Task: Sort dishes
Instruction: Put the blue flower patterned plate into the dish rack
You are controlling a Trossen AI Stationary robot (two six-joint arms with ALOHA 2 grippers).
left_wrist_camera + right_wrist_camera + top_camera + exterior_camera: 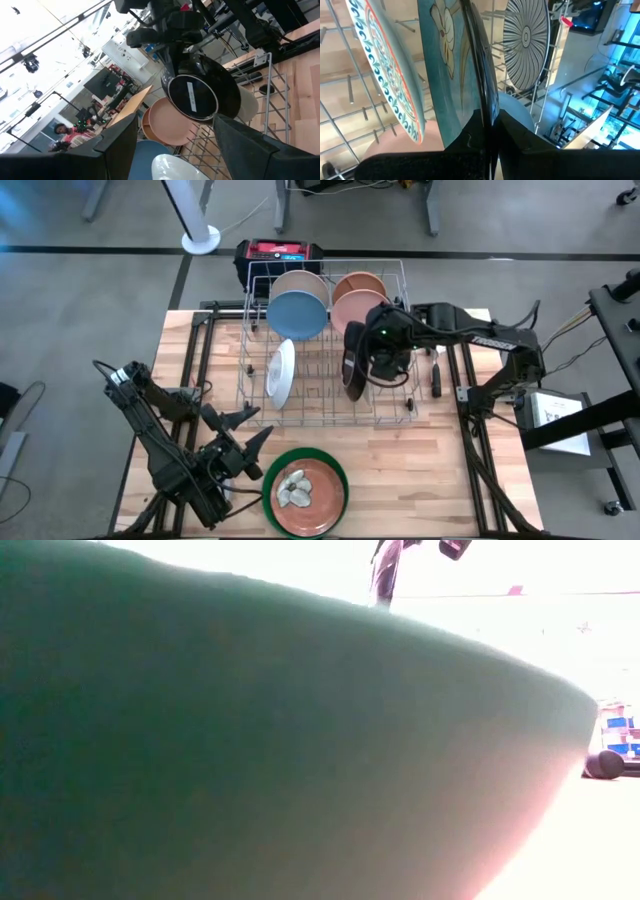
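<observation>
1. Nearest you, at the counter's front edge, sits the green plate (305, 492) with a terracotta face and a few pale pieces lying on it. It fills the low view so fully that I can't tell from there how its rim meets the counter (420, 470).

2. Just beside that plate, your left end effector (243, 438) hovers with its fingers spread apart, holding nothing. It points toward the rack.

3. Mid-counter stands the wire rack (325, 345). A white plate (281, 372) stands on edge in its left half.

4. Over the rack's right half, your right end effector (372, 358) is clamped together on the rim of the dark plate (353, 362), which is held tilted above the wires. The right wrist view shows the fingers pinching that thin black rim squarely.

5. Farther back in the rack lean a blue plate (297, 316), a cream plate (301, 284), a pink plate (356, 312) and a tan plate (361, 284).

6. Handling: expect the dark plate to be stiff, glossy and brittle, so likely slippery in a rim pinch and prone to swinging. Keep it clear of the wires when turning; a knock against its neighbours could chip it.

7. For the others, take each by its top rim, where the wires leave room.
</observation>
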